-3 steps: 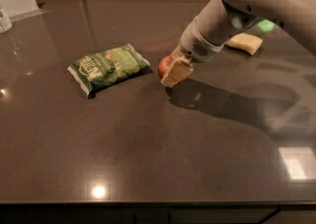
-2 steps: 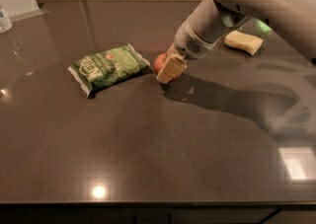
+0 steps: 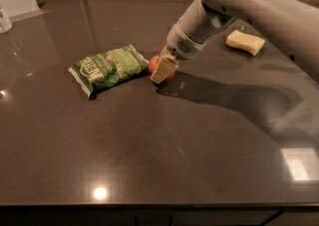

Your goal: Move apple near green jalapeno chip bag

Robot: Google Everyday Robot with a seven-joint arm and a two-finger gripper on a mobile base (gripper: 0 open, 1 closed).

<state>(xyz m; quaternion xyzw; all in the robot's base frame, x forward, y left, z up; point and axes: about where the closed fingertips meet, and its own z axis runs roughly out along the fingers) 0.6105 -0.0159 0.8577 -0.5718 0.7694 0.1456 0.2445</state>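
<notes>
1. While the dark, glossy table (image 3: 149,150) looks just as it did a second ago, the grey arm (image 3: 249,1) reaching in from the upper right has swung to the left, and its shadow on the tabletop has moved with it.
2. The green chip bag (image 3: 107,68) has not moved. It lies flat on the left half of the table, set at a slant with its far end higher in the view.
3. The pale yellow sponge (image 3: 245,41) has also stayed put. It sits at the upper right, well apart from the bag and behind the arm.
4. The gripper (image 3: 160,66) is low over the table, just right of the bag's right end. A second ago it was farther right. Its tan finger (image 3: 163,70) lies across the front of the apple, and the pincer is opening.
5. The apple (image 3: 153,63) has travelled left with the gripper. Its red skin shows on both sides of the finger. It now sits just beside the right end of the bag, where a second ago a clear strip of table lay between them. I cannot tell whether apple and bag touch.
</notes>
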